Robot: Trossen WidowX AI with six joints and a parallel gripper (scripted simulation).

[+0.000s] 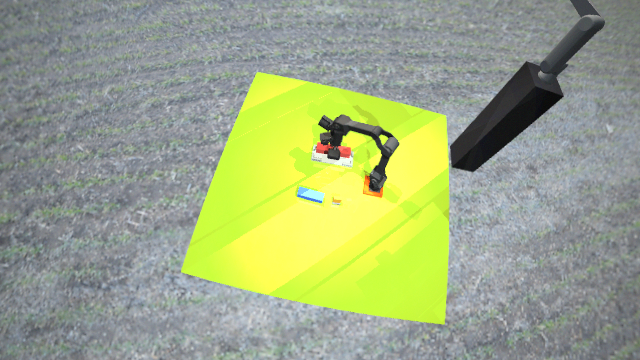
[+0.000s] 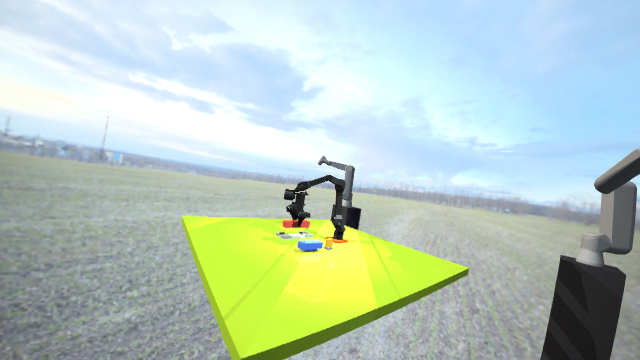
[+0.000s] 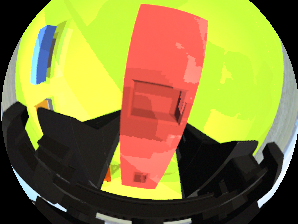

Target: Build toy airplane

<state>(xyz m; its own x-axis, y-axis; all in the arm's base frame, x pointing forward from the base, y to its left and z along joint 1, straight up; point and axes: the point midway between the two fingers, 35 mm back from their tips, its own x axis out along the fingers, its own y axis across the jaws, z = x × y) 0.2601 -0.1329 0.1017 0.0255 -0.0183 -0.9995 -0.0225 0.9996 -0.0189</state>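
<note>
The red fuselage (image 1: pixel 345 151) (image 2: pixel 288 224) (image 3: pixel 167 50) is held across its width in my gripper (image 1: pixel 333 152) (image 2: pixel 299 223) (image 3: pixel 151 116), which is shut on it. Its large top socket (image 3: pixel 156 102) and small tail socket (image 3: pixel 139 177) face up and are empty. The white jig (image 1: pixel 344 162) (image 2: pixel 303 235) lies below it on the table; the exterior view shows a gap between them. The fuselage hides the jig in the wrist view. The blue wing (image 1: pixel 310 195) (image 2: pixel 310 245) (image 3: pixel 44 55) and the small orange tail fin (image 1: pixel 336 200) (image 2: pixel 328 242) (image 3: pixel 42 104) rest apart on the table.
The yellow-green table (image 1: pixel 280 240) (image 2: pixel 300 295) carries everything. My arm's base stands on an orange plate (image 1: pixel 367 192) (image 2: pixel 342 241) to the right of the jig. A grey arm on a dark pedestal (image 1: pixel 505 120) (image 2: pixel 582 310) stands off the table's right side.
</note>
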